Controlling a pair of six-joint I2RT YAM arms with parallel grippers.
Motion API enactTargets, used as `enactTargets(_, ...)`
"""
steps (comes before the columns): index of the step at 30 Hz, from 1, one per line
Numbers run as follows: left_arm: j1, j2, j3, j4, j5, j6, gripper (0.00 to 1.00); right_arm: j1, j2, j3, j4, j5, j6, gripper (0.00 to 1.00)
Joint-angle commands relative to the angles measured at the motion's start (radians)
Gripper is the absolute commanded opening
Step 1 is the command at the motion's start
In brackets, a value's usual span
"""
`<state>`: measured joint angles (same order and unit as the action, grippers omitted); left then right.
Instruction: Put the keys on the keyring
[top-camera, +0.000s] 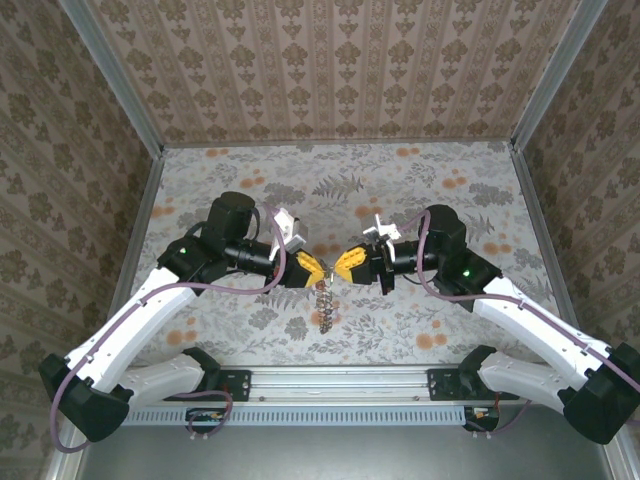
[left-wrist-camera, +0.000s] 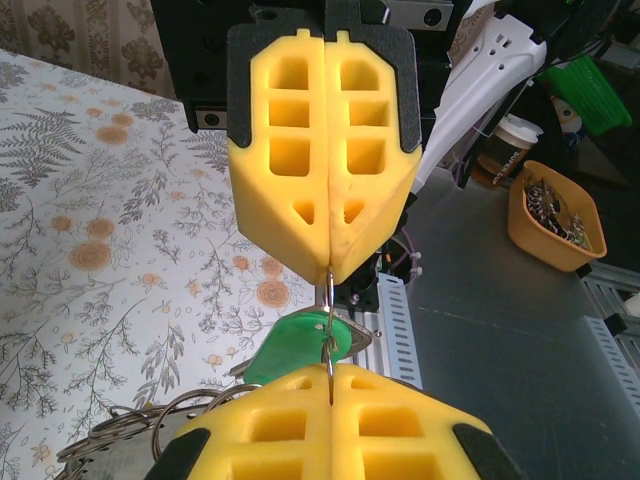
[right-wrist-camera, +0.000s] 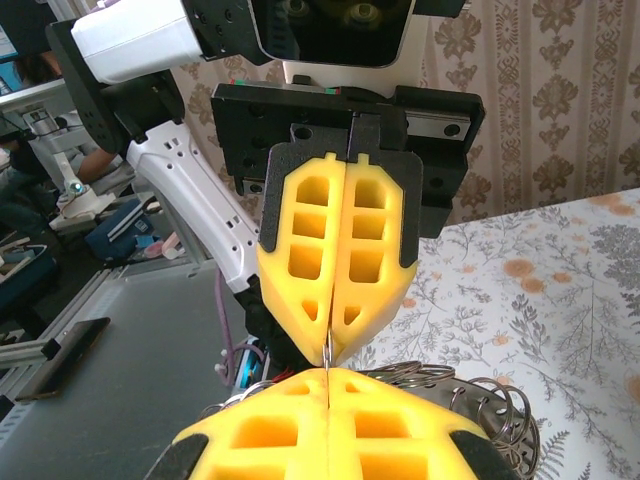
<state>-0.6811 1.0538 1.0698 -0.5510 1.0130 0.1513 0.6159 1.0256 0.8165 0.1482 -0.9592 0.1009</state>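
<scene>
My left gripper and right gripper meet tip to tip above the middle of the table. Both are shut on the same thin wire ring, which runs edge-on from my left fingers up into the right gripper. A green-tagged key hangs on that ring just behind it. A bundle of metal rings dangles below the two grippers. Several wire loops lie on a grey band that may be the keyring; I cannot tell. The other keys are hidden.
The floral tablecloth covers the table, with patterned walls on three sides. The aluminium rail with the arm bases runs along the near edge. Beyond the table edge stand an orange bin and a paper cup.
</scene>
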Motion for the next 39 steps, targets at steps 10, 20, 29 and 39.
enactTargets(10, -0.009, -0.014, 0.035, -0.008, 0.022, 0.021, 0.00, 0.005, -0.006, 0.019, 0.008, -0.045, -0.003, 0.00)
enactTargets(20, -0.009, -0.012, 0.033, -0.006, 0.024, 0.021, 0.00, 0.007, 0.019, 0.016, 0.039, -0.059, 0.012, 0.00)
enactTargets(29, -0.008, -0.010, 0.033, -0.001, 0.022, 0.020, 0.00, 0.016, 0.019, 0.015, 0.039, -0.065, 0.014, 0.00)
enactTargets(39, -0.011, -0.002, 0.035, -0.001, 0.015, 0.022, 0.00, 0.027, 0.024, 0.028, 0.045, -0.062, 0.013, 0.00)
